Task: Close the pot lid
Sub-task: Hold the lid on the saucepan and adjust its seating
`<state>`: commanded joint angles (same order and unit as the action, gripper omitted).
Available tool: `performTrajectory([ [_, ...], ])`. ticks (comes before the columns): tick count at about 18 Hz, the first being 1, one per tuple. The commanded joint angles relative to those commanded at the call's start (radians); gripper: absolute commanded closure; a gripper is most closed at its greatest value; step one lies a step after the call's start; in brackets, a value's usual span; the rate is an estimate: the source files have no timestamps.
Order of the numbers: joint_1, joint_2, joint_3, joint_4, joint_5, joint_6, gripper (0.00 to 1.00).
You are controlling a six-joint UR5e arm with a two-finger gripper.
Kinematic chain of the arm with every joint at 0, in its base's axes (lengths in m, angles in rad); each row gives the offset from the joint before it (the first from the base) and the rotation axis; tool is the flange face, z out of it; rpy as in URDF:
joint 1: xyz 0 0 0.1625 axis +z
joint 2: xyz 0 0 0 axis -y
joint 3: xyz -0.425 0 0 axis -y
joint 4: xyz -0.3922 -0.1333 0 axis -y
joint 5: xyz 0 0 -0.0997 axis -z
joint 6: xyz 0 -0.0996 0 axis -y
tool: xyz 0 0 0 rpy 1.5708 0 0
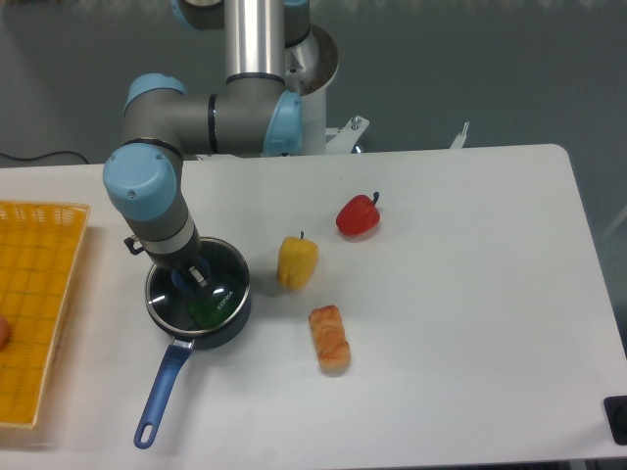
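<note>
Gripper (186,277) sits low over the left part of the pot (230,318), wrist angled down from the arm's blue-capped joint. Fingers hidden behind the wrist and the glare on the glass, so cannot tell whether they are spread or closed, or whether they hold the knob

Lid (157,299): clear glass disc with silver rim, lying on the pot's mouth, rim roughly matching the pot's outline. Blue knob just visible under the gripper tip. Something green shows through the glass inside the pot; too blurred to name

Pot: dark blue-grey, round, on the white table (460,323) at left-centre. Long bright blue handle (162,392) runs down and to the left toward the near edge, hanging hole at its end

Right of the pot, near but apart: yellow pepper (298,261), upright. Farther up and right, a red pepper (359,215) with dark stem. Below the yellow pepper, a piece of bread or pastry (330,339), orange-brown, lying lengthwise

Far left edge: yellow mesh tray (39,294), well apart from the pot's handle
</note>
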<state>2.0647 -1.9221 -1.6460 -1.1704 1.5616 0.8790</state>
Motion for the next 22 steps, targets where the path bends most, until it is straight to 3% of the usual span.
performTrajectory([
  [22, -0.014, -0.015, -0.002, 0.005, 0.017, -0.005, 0.44],
])
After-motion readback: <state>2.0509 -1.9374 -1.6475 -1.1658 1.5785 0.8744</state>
